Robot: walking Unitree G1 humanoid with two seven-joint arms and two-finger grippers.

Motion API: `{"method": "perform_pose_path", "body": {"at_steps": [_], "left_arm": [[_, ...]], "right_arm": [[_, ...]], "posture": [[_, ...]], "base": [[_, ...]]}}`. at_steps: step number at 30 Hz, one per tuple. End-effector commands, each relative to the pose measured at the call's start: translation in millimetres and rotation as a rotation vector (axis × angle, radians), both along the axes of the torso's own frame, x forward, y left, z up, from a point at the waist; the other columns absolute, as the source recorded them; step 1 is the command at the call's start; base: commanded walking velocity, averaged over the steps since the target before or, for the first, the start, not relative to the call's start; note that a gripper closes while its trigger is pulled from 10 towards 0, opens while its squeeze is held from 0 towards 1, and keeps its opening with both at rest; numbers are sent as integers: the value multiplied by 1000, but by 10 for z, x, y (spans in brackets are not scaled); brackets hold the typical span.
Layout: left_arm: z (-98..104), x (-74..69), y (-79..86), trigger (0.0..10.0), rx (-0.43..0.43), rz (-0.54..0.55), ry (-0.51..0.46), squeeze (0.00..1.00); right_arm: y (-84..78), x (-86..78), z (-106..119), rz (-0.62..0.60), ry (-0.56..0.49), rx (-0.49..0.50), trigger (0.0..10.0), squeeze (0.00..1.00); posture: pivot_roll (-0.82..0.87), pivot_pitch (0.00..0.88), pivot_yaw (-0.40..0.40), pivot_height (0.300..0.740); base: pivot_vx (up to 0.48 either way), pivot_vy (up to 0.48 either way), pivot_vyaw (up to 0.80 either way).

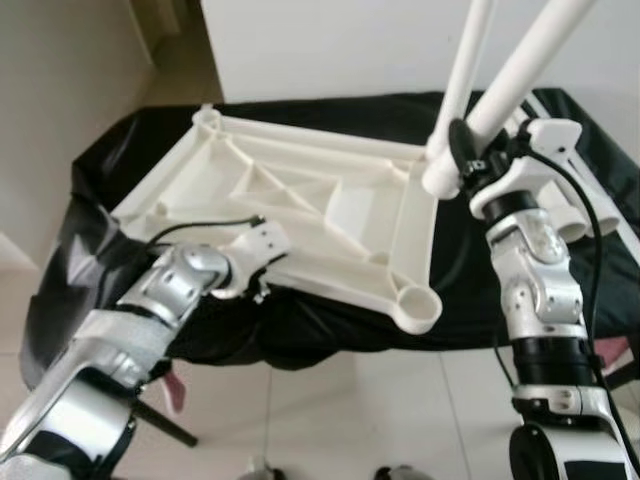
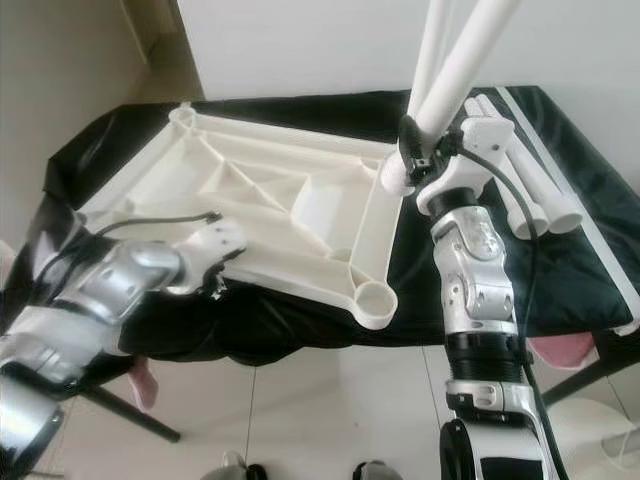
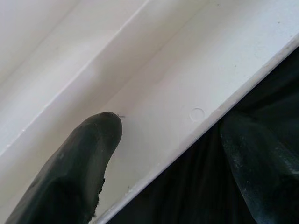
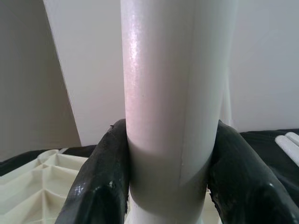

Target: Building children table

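One leg [image 1: 470, 70] stands socketed at 2 o'clock on the inverted tabletop [image 1: 300, 200]; my right gripper [image 4: 170, 186] clamps a second leg [image 4: 170, 93], my left gripper [image 3: 177, 154] is open around the tabletop's rim, and spare legs [image 2: 535, 195] wait on the desk [image 2: 590, 270].

The head stereo pair looked forward and steeply down from above both arms, covering the inverted tabletop [image 1: 300, 215] on the black cloth [image 1: 500, 290], with pale floor below. Both eye views shared this scene, the right eye offset slightly sideways. The left wrist camera sat very close to the tabletop's rim, facing along one black finger [image 3: 70, 172]. The right wrist camera looked along its fingers [image 4: 107, 182] at a white leg [image 4: 173, 102] at close range, with tabletop ribs and wall behind.
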State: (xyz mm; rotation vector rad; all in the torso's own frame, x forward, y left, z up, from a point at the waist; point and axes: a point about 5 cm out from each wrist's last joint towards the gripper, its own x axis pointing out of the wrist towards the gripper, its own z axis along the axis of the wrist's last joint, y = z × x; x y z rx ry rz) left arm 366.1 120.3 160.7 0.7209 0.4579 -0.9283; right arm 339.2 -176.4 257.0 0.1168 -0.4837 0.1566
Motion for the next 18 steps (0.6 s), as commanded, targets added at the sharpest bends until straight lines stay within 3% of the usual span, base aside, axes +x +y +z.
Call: {"method": "perform_pose_path", "body": {"at_steps": [1, 11, 13, 15, 18], "left_arm": [[326, 243, 72, 10000, -17, 251, -341, 0], [335, 241, -98, 10000, -92, 212, -312, 0], [325, 134, -195, 10000, -194, 111, -236, 0], [325, 134, -195, 10000, -194, 111, -236, 0], [315, -16, -281, 10000, -384, 36, -153, 0]], "right_arm": [[50, 1, -20, 11, -7, 1, 10000, 0], [24, -7, -45, 0, 5, -1, 10000, 0], [-6, -31, -86, -15, 18, -10, 10000, 0], [-6, -31, -86, -15, 18, -10, 10000, 0], [-21, -95, -164, -40, 30, -23, 10000, 0]], "posture": [[-21, 106, 31, 740], [-42, 108, 37, 740], [-44, 109, 38, 740], [-44, 109, 38, 740], [-45, 109, 35, 740]], "base": [[0, 0, 0], [0, 0, 0], [0, 0, 0], [0, 0, 0], [0, 0, 0]]}}
